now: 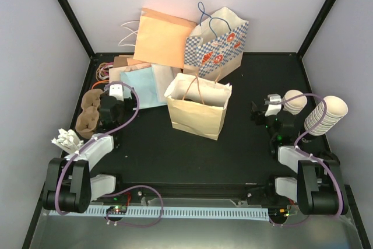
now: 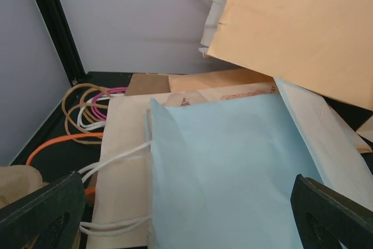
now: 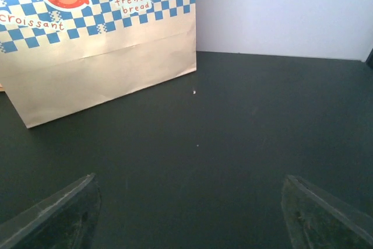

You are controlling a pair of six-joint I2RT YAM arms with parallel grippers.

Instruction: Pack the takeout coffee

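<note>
No takeout coffee shows in any view. An open brown paper bag (image 1: pixel 195 109) stands upright in the middle of the table. My left gripper (image 1: pixel 112 102) hovers at the left over flat paper bags, and the left wrist view shows it (image 2: pixel 196 202) open above a light blue bag (image 2: pixel 233 167) with nothing between the fingers. At the right, my right gripper (image 1: pixel 260 112) is low over bare black tabletop. Its wrist view shows it (image 3: pixel 192 202) open and empty, facing a blue-checkered bag (image 3: pixel 99 39).
An orange bag (image 1: pixel 165 38) and the checkered bag (image 1: pixel 217 44) lean on the back wall. Lidless cream cups (image 1: pixel 323 115) are stacked at the right edge. At the left lie brown cup carriers (image 1: pixel 90 115) and coloured bag handles (image 2: pixel 87 109).
</note>
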